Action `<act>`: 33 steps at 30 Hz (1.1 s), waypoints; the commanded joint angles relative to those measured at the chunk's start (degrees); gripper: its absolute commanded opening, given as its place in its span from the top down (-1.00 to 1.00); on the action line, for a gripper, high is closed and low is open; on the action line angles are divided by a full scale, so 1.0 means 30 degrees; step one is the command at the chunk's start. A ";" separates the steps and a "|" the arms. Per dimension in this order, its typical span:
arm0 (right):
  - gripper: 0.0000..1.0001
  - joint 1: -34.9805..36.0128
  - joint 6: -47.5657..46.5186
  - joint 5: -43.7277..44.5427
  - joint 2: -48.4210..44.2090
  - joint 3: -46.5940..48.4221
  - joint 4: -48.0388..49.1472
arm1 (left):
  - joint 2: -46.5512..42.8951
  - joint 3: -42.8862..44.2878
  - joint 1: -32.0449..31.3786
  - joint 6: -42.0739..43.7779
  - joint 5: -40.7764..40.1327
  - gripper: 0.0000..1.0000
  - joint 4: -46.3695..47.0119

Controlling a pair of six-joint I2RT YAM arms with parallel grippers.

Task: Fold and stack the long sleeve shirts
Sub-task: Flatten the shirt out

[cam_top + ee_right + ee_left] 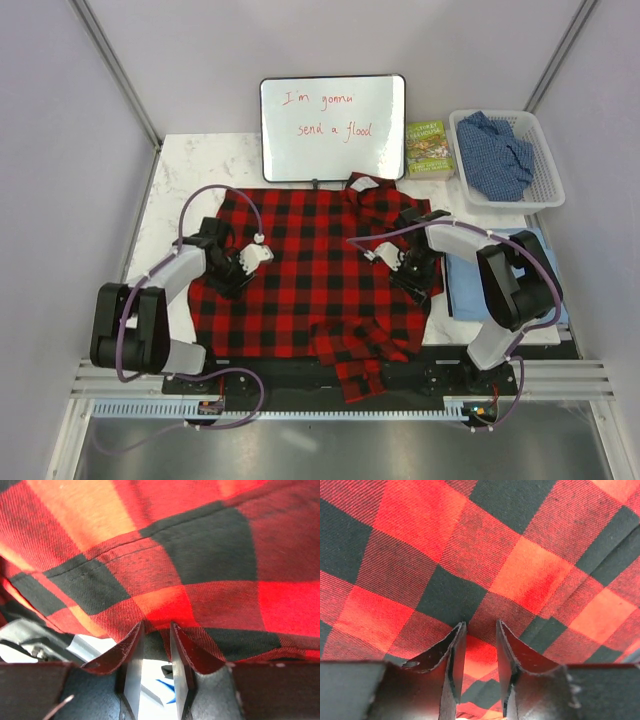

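Note:
The red-and-black checked flannel [310, 270] lies spread across the middle of the table, with a sleeve bunched over the near edge. My left gripper [250, 258] rests on its left part; in the left wrist view the gripper [480, 624] is nearly closed with flannel [485, 555] between the fingers. My right gripper [388, 258] is on the flannel's right part; in the right wrist view it [156, 624] is part open, with flannel [200, 545] at its fingertips. The light blue shirt [495, 290] lies folded at the right. The darker blue speckled shirt [495, 152] is in a basket.
A white basket [548, 175] stands at the back right. A whiteboard [333, 128] with red writing stands at the back centre, with a green book [429, 148] beside it. White marble tabletop [195, 165] shows at the back left.

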 commanded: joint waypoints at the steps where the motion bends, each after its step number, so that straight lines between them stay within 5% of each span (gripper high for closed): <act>1: 0.31 0.1220 -0.1362 0.0215 -0.1436 -0.1000 -0.1392 | -0.1725 -0.2166 0.0044 0.1315 -0.0927 0.30 -0.1521; 6: 0.17 0.1254 -0.0549 -0.2188 -0.3109 0.1219 -0.2160 | -0.3952 -0.1181 0.0043 0.1786 0.1497 0.14 -0.3833; 10: 0.00 0.0579 0.2198 -0.3597 -0.3348 0.5314 0.0267 | -0.4398 0.2970 0.0072 -0.0110 0.4634 -0.09 -0.4017; 18: -0.17 0.0490 0.7365 -0.4154 0.1128 0.9163 0.7146 | -0.1439 0.7929 0.1329 -0.5125 0.6192 -0.25 0.0436; 24: -0.27 0.0754 0.7660 -0.3281 0.4704 1.1476 0.8006 | 0.1517 1.0188 0.3644 -0.6329 0.6719 -0.27 0.1054; 29: -0.25 0.0930 0.7982 -0.1140 0.6056 1.1829 0.9705 | 0.2548 1.0543 0.4701 -0.6769 0.6866 -0.28 0.1902; 33: 0.06 0.0930 0.7982 0.0237 0.6908 1.2970 0.9765 | 0.3133 1.0338 0.4760 -0.6535 0.6632 -0.28 0.2693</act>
